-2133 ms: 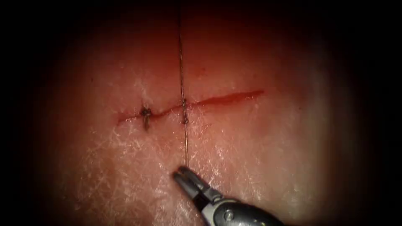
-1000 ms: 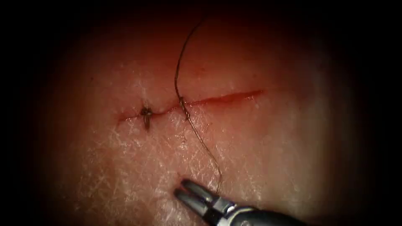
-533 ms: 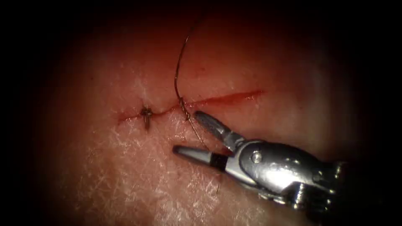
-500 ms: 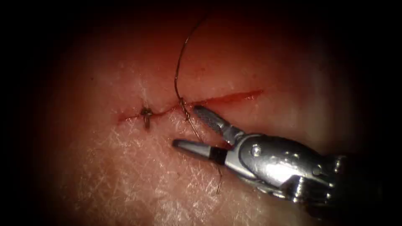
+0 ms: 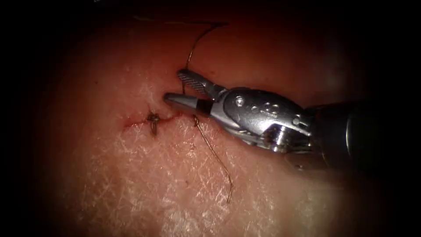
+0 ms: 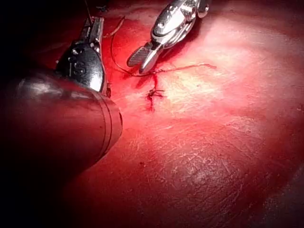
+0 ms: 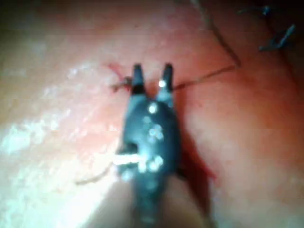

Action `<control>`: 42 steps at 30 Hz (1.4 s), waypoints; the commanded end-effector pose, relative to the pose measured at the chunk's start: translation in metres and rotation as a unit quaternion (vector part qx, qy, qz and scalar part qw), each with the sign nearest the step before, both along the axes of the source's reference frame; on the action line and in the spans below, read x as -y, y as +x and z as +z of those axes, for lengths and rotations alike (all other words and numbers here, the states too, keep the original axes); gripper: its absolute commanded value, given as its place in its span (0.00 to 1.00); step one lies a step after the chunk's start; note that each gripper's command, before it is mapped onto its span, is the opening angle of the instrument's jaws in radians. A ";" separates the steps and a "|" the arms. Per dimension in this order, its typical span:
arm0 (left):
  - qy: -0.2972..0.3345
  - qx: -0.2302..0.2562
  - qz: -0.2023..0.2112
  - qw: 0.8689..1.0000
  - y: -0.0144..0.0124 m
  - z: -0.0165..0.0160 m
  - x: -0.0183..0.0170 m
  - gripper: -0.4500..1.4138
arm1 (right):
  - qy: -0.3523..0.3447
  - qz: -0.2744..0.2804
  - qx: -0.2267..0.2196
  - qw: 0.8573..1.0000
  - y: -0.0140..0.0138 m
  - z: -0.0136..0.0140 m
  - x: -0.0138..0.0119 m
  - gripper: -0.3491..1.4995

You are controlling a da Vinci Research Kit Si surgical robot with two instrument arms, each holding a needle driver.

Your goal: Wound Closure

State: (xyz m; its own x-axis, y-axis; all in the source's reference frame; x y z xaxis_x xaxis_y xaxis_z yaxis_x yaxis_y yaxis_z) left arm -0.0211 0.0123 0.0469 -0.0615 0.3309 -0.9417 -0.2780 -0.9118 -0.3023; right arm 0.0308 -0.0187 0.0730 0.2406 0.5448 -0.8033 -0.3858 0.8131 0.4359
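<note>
The right tool [image 5: 173, 85] [image 6: 138, 64] [image 7: 152, 69] comes in from the right over the tissue [image 5: 131, 184] [image 6: 213, 142]; its two jaws are wide open, like a little beak; they grip nothing. The open jaws sit just above the cut [image 5: 136, 123], near its middle; the body of the tool lies over the right part of the cut and hides it.

The thread [image 5: 215, 153] [image 6: 190, 67] [image 7: 209, 73] comes out of the tissue at a stitch [image 5: 194, 117] on the cut, right under the lower jaw. One part of the thread goes up from there, passes between the open jaws, bends to the right, then turns and runs off to the left, far up the tissue; the jaws are around it but not shut on it. The other part is a loose end; it lies flat on the tissue below the cut and slants down to the right, and nothing holds it.

A small dark tied stitch [image 5: 152, 119] [image 6: 154, 93] sits on the cut to the left of the tool, apart from the jaws; two short ends stick out of it.

In the left wrist view the left tool [image 6: 95, 26] is well away from the cut; its jaws look pressed together; the thread curves up close to its tip, but I cannot tell if the thread is pinched in there.
</note>
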 end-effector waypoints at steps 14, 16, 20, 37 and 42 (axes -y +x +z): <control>0.025 -0.003 -0.003 1.000 0.0000 0.0038 0.0070 0.00 | -0.023 0.024 -0.054 0.998 0.0008 0.0005 -0.0016 0.12; 0.027 -0.004 -0.003 1.000 -0.0002 0.0044 0.0076 0.00 | -0.027 0.025 -0.071 0.997 0.0009 0.0002 -0.0020 0.11; 0.031 -0.003 -0.006 0.999 -0.0006 0.0053 0.0080 0.00 | -0.032 0.007 -0.107 0.994 0.0008 0.0000 -0.0030 0.12; 0.050 -0.014 -0.009 0.999 -0.0025 0.0150 0.0067 0.00 | -0.064 -0.197 -0.299 0.931 0.0007 -0.0002 -0.0041 0.18; 0.051 -0.013 -0.008 0.999 -0.0033 0.0159 0.0059 0.00 | -0.094 -0.226 -0.326 0.913 0.0010 -0.0007 -0.0047 0.22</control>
